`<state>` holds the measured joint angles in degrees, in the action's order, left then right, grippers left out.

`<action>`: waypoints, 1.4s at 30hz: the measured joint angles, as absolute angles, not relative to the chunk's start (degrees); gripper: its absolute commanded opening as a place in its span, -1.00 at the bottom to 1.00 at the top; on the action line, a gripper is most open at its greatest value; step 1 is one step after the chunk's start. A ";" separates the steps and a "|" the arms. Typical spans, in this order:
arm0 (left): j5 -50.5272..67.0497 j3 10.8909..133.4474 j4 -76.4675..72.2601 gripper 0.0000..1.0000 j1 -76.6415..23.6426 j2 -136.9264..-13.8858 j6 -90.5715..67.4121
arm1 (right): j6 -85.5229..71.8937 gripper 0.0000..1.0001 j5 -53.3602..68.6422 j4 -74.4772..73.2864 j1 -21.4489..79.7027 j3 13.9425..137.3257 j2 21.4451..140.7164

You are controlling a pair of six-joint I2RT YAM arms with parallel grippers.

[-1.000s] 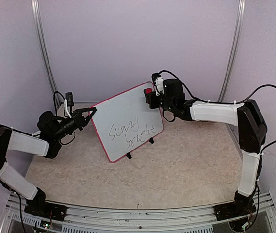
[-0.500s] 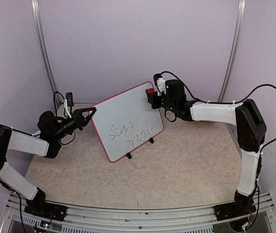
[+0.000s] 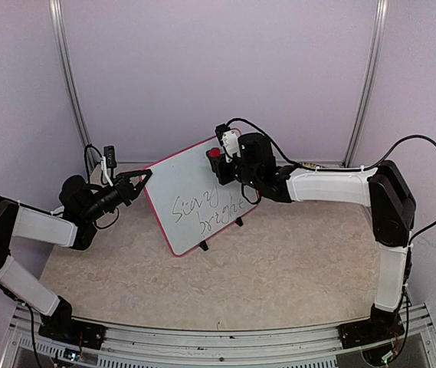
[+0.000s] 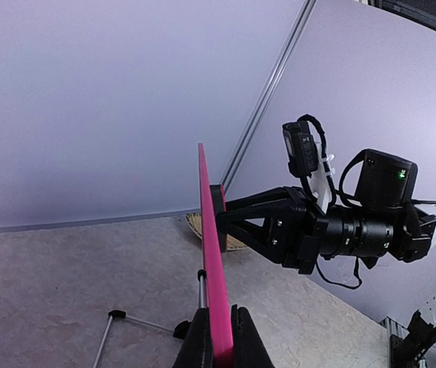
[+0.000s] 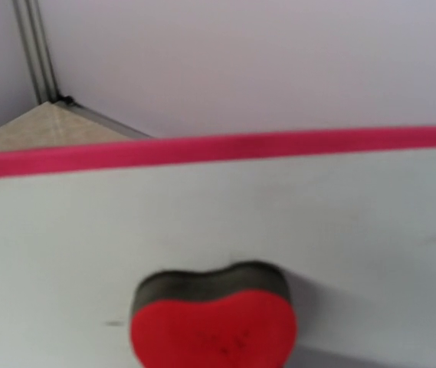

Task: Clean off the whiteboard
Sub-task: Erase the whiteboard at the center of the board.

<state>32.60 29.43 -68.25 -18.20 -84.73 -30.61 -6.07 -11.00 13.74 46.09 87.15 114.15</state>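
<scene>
The whiteboard (image 3: pixel 191 192) stands tilted on its two black feet, pink frame all round, with marker scrawl (image 3: pixel 206 208) in its lower middle. My left gripper (image 3: pixel 144 178) is shut on the board's left edge; in the left wrist view its fingers (image 4: pixel 201 343) clamp the pink frame (image 4: pixel 211 245), seen edge-on. My right gripper (image 3: pixel 222 161) is shut on a red heart-shaped eraser (image 3: pixel 214 155) with a dark pad, pressed to the board's upper part. In the right wrist view the eraser (image 5: pixel 212 326) sits on the white surface (image 5: pixel 317 222) below the top frame (image 5: pixel 218 146); the fingers are hidden.
The board's wire stand legs (image 4: pixel 114 316) rest on the beige tabletop (image 3: pixel 294 261). A woven round item (image 4: pixel 191 225) lies at the back, to the right of the board. Grey walls with metal rails (image 3: pixel 68 84) close in the back. A small black device (image 3: pixel 109 156) is mounted on my left wrist.
My right gripper has slid the eraser leftward along the board's upper part, from the top right corner partway toward the top middle. The left gripper and board have stayed put.
</scene>
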 measured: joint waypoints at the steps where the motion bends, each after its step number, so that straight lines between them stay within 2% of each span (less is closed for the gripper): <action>1: 32.60 29.43 -68.27 -1.00 -18.20 -84.73 -30.61 | -5.89 -0.63 -11.20 13.39 46.50 87.39 114.17; 19: 32.69 29.43 -68.27 -1.00 -18.17 -84.73 -30.55 | -5.17 -0.62 -21.15 3.77 57.87 99.90 119.26; 30: 32.56 29.45 -68.12 -1.00 -18.20 -84.73 -30.55 | -4.27 -0.62 -19.94 3.66 56.95 99.77 119.22; 42: 32.32 29.52 -67.90 -1.00 -18.20 -84.73 -30.57 | -4.10 -0.62 -17.43 5.93 50.59 95.68 116.60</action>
<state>32.32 29.52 -67.90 -18.20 -84.73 -30.57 -4.10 -17.43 5.93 50.59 95.68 116.60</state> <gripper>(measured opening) 0.064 0.189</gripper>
